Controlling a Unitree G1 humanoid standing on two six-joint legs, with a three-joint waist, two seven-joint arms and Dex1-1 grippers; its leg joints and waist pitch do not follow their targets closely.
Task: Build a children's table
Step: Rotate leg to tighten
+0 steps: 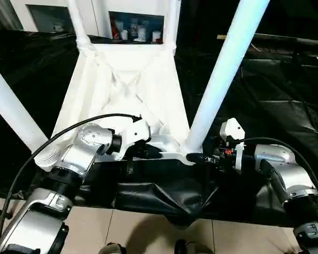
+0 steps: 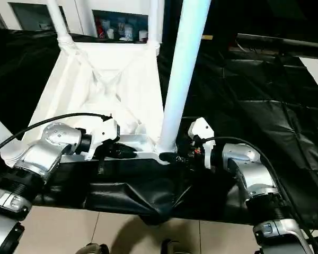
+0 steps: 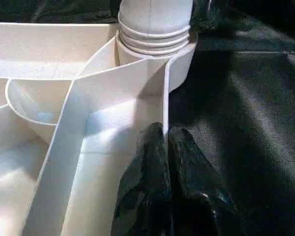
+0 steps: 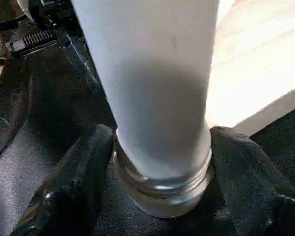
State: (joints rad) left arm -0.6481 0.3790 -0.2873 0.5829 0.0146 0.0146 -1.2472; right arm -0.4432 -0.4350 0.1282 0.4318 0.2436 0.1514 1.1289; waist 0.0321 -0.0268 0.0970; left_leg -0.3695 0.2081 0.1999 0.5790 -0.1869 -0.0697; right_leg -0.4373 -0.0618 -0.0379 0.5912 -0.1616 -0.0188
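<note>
The children's table lies upside down on a black cloth, its white ribbed top facing up with four white legs standing in the corner sockets. My left gripper is shut on the thin near rim of the top, close to the near right socket. The near right leg rises steeply from that corner. My right gripper clasps this leg's ringed base, one black finger pressed against each side. The near left leg slants beside my left forearm.
The black cloth spreads wide to the right and behind the top, and its front fold hangs over a tiled floor. A black cable arcs over my left forearm. White cabinets with small items stand at the back.
</note>
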